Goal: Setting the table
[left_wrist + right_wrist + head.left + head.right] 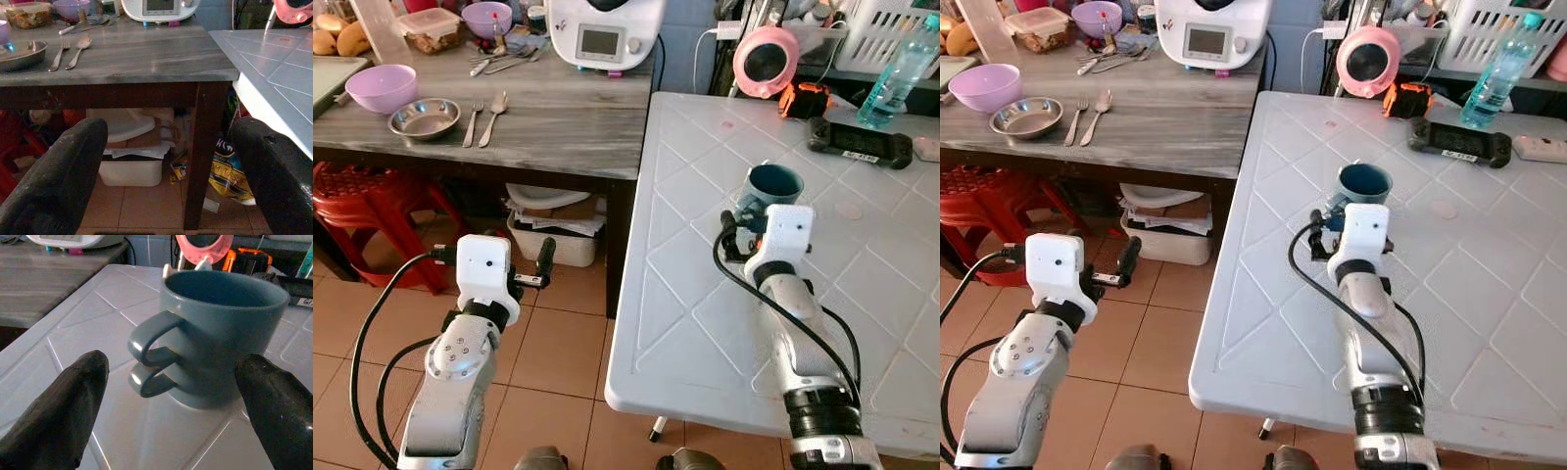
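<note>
blue mug [220, 335] upright on white table [685, 333] | right end effector [171, 406] released, just before it | left end effector [166, 176] released over floor

The mug [230, 333] is slate blue, darker inside, on a white plastic table [705, 323] embossed with a diamond grid. The wooden table [558, 117] is streaked grey. On it, a lilac bowl [380, 86], a steel dish [424, 117], a silver fork [471, 121] and spoon [494, 116]. A red stool [362, 206] stands on terracotta floor tiles [558, 352]. Gripper fingers [63, 406] are black.
</note>
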